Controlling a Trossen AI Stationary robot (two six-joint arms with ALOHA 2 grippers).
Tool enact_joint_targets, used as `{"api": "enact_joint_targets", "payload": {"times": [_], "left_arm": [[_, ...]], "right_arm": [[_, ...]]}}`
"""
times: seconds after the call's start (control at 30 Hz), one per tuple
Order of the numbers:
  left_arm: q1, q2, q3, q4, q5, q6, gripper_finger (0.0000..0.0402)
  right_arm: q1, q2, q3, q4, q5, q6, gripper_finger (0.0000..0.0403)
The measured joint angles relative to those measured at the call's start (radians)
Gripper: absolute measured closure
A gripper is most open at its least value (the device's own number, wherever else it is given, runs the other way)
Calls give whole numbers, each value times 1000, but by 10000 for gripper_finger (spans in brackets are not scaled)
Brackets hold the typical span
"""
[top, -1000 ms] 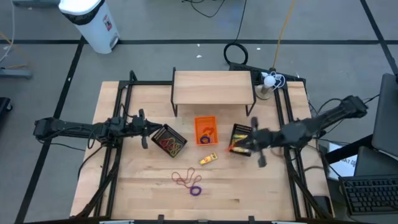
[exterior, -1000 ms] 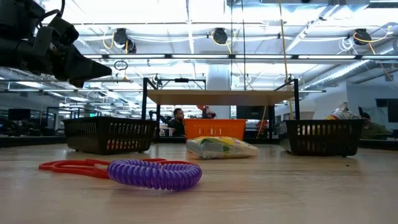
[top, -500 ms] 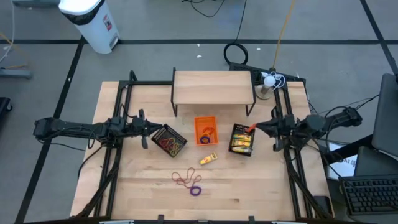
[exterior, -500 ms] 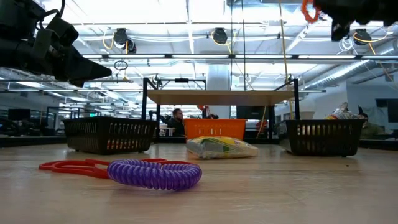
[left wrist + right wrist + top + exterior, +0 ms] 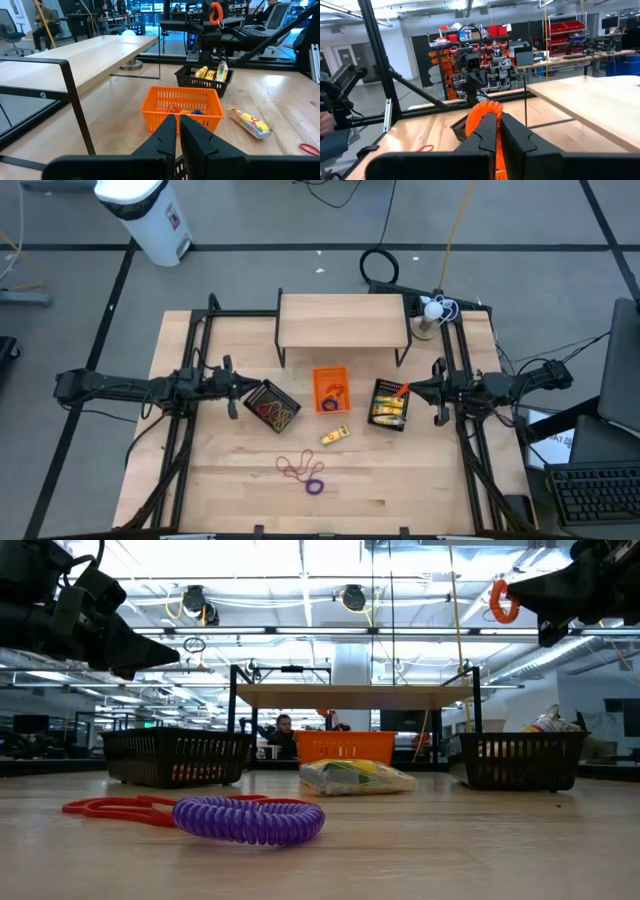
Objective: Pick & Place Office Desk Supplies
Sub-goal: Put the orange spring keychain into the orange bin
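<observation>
My right gripper hangs over the far right corner of the right black mesh tray, which holds yellow packets, and is shut on an orange coil ring. My left gripper waits shut and empty beside the left mesh tray, which holds rubber bands. An orange tray stands between the two mesh trays. On the bare table lie a yellow packet, red rubber bands and a purple coil ring. My right gripper pinches the orange coil ring between its two fingers at their free ends. The fingers lie about level and point toward the table's left. The ring stands upright at the tips, lifted clear above the right mesh tray.
A wooden riser shelf stands at the table's back, with a small white object to its right. Black frame rails run along both sides. A person sits in the room behind.
My right gripper, still shut on the orange ring, has drawn back from over the right mesh tray toward the table's right edge and has sunk lower. The ring has come down into the low view. My left arm has kept still.
</observation>
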Motion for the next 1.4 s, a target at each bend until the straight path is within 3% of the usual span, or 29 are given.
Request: {"api": "enact_joint_targets", "payload": {"times": [0.3,0.57,0.77,1.0,1.2,1.4], "left_arm": [[0,0,0,0,0,2,376],[0,0,0,1,0,29,376],[0,0,0,44,0,28,376],[0,0,0,60,0,27,376],[0,0,0,59,0,21,376],[0,0,0,58,1,21,376]], "right_arm": [[0,67,71,11,50,-6,403],[-34,465,294,2,61,-16,403],[-125,849,548,-43,-71,-30,403],[-278,1214,806,-250,-274,-48,403],[-370,1415,902,-269,-383,-64,403],[-424,1505,913,-270,-457,-62,403]]}}
